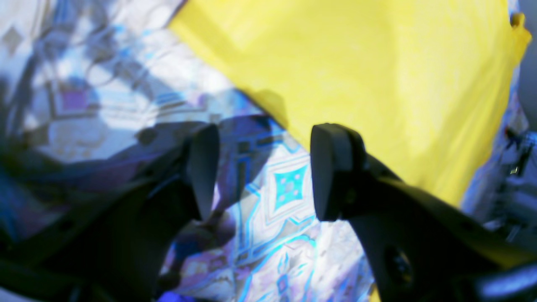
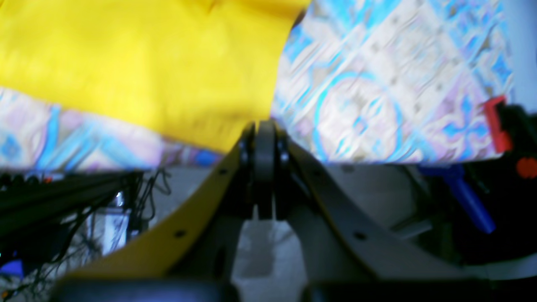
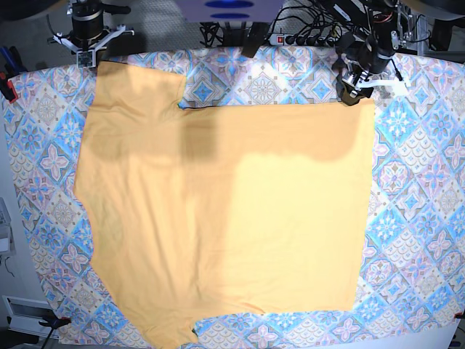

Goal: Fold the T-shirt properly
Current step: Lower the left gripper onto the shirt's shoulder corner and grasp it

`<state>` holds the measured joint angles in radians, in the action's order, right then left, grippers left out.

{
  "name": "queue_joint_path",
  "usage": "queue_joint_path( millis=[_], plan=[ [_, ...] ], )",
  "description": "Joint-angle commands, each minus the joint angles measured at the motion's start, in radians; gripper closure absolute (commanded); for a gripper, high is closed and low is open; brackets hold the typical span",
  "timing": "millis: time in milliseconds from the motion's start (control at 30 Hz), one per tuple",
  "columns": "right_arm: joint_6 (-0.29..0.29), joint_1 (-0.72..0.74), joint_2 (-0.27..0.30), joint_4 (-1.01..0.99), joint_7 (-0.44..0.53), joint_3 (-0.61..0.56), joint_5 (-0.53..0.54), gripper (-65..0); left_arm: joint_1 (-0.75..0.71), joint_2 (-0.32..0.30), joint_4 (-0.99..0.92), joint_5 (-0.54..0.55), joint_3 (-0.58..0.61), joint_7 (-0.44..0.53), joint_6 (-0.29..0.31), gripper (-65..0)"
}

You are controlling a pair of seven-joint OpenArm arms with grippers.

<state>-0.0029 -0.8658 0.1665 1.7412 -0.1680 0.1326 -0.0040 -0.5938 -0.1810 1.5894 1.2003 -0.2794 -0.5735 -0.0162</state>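
The yellow-orange T-shirt (image 3: 218, 203) lies spread flat on the patterned tablecloth (image 3: 414, 182). One sleeve is at the far left and another at the near left. My left gripper (image 3: 354, 91) sits at the shirt's far right corner. In the left wrist view it (image 1: 264, 167) is open and empty over the tablecloth (image 1: 289, 184), with the shirt's edge (image 1: 377, 75) just beyond its fingers. My right gripper (image 3: 89, 57) is at the far left corner. In the right wrist view it (image 2: 264, 142) is shut, and the shirt's corner (image 2: 147, 54) runs into its tips.
Cables and a power strip (image 3: 305, 36) lie behind the table's far edge. A red clamp (image 2: 495, 123) and a blue handle (image 2: 465, 193) sit at the table edge near my right gripper. Another red clamp (image 3: 7, 87) is on the left edge.
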Motion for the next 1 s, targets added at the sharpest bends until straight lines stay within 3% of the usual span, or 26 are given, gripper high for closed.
queue_joint_path(
  millis=[0, 667, 767, 900, 967],
  plan=[
    [-0.004, -0.016, 0.005, 0.013, 0.018, 0.006, -0.003, 0.0, 0.001, -0.008, 0.007, 0.016, -0.007, 0.007, 0.011, -34.5],
    [-0.004, -0.016, 0.005, 0.012, 0.018, 0.006, -0.003, 0.0, 0.150, 0.019, -0.146, 0.028, -0.007, 0.007, 0.011, -33.3],
    [-0.004, -0.016, 0.005, 0.012, 0.018, 0.006, -0.003, 0.0, 0.156, 0.019, -0.146, 0.028, -0.005, 0.005, 0.011, -26.2],
    [-0.004, -0.016, 0.005, 0.010, 0.018, 0.006, -0.003, 0.0, 0.150, 0.019, -0.146, 0.028, -0.005, 0.005, 0.011, -6.3],
    [-0.004, -0.016, 0.005, 0.012, 0.018, 0.003, -0.003, 0.0, 0.148, 0.019, -0.148, 0.026, -0.005, 0.005, 0.011, 0.0]
  ],
)
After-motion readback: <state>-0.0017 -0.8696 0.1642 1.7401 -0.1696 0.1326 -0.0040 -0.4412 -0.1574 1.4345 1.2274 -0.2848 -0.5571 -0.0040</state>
